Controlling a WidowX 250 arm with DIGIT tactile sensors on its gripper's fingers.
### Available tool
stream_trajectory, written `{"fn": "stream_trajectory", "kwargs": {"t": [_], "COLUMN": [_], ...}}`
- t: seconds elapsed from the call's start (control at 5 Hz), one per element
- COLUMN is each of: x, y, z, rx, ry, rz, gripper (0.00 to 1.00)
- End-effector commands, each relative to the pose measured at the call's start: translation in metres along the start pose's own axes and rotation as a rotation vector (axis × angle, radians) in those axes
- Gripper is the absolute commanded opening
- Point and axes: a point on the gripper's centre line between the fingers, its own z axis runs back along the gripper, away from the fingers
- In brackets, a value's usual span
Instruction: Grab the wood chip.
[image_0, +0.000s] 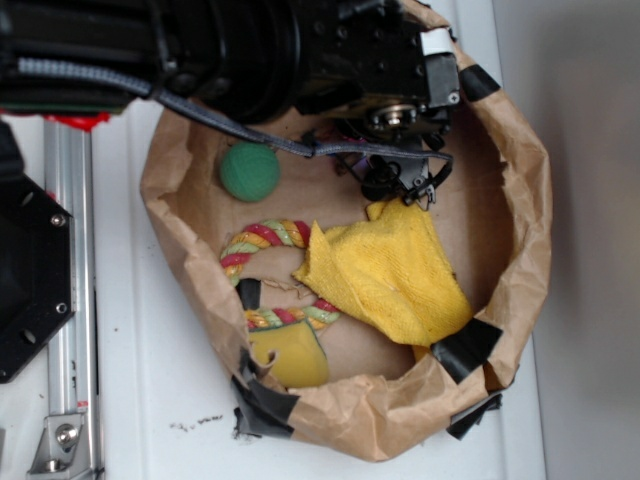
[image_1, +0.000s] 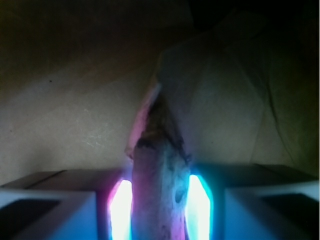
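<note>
Between the two lit pads in the wrist view, the chip (image_1: 159, 175) is sitting upright, its ragged dark tip pointing away from the camera toward the paper wall. The hand (image_1: 160, 210) is closing on it: pads (image_1: 122, 207) are looking pressed against both flanks, no gap showing, so I'm reading this as a narrow grip with the chip pinched, not a wide-open approach.

Exterior view is telling less. The hand (image_0: 395, 175) is hanging low at the back of the paper bin (image_0: 520, 200), just above the yellow cloth (image_0: 390, 270), and the arm is blocking the chip itself, so I can't confirm the hold from there. Green ball (image_0: 249, 171) is sitting well to one side; rope ring (image_0: 275, 275) and mustard piece (image_0: 290, 355) are lying toward the near rim, both clear of the hand.

Judgement on doing this step well:
- Grip is looking centred on the chip's width, but it's a thin, frayed sliver; squeezing harder is risking a split or a twist out sideways. Holding the current squeeze seems better.
- Lifting straight up, slowly, so the tip isn't dragging on the paper wall.
- Watching the cloth corner under the hand; it could be snagging and coming up too.
- Checking the wrist view for the chip sliding between the pads during the lift.
</note>
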Motion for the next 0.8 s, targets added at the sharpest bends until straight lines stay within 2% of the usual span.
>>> {"fn": "stream_trajectory", "kwargs": {"t": [0.0, 0.2, 0.4, 0.6], "x": [0.005, -0.005, -0.017, -0.023], "y": [0.007, -0.006, -0.019, -0.026], "z": [0.037, 0.089, 0.143, 0.183], "rx": [-0.045, -0.114, -0.142, -0.116], "ry": [0.002, 0.017, 0.057, 0.067], "rz": [-0.095, -0.273, -0.322, -0.342], "gripper": [0.0, 0.0, 0.0, 0.0]}}
